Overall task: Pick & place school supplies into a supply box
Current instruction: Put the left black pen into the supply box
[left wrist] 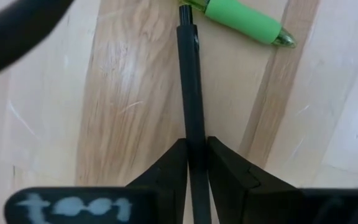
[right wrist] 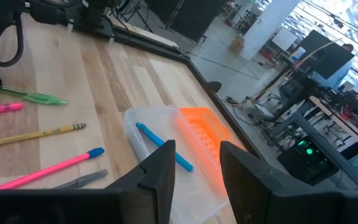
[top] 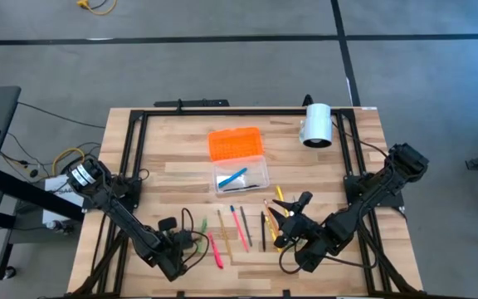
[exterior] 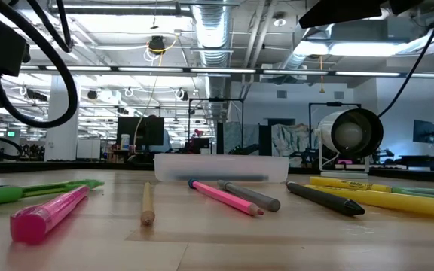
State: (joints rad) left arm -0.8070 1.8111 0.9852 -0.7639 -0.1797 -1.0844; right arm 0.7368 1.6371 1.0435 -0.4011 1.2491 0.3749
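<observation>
You are looking at a wooden table [top: 173,166] that is carrying everything described here; take the supply box [top: 241,177] near its middle as your reference for every position. The supply box is lying open, with its orange ridged lid [top: 236,143] sitting directly behind the clear tray and touching it, and a blue pen [top: 232,178] is resting inside the tray. A white cylinder [top: 315,124] is lying on its side behind and to the right of the supply box, well apart from it. The left arm is reaching in from the left edge, and the left gripper [left wrist: 196,163] is sitting low at the front of the table, in front of and to the left of the supply box, with its two fingers [left wrist: 166,171] pressing together on a black pen [left wrist: 191,99] that is running straight out between them. A green pen [left wrist: 244,18] is lying across the far end of that black pen, just beside its tip. The right gripper [right wrist: 194,165] is hanging in front of and to the right of the supply box, its fingers standing apart and gripping nothing. The remaining school supplies are lying in a loose row in front of the supply box: a pink highlighter [exterior: 47,213], a wooden pencil [exterior: 147,203], a pink pen with a blue cap [exterior: 224,196], a grey pen [exterior: 251,195], a black marker [exterior: 324,199] and yellow markers [exterior: 383,197].
</observation>
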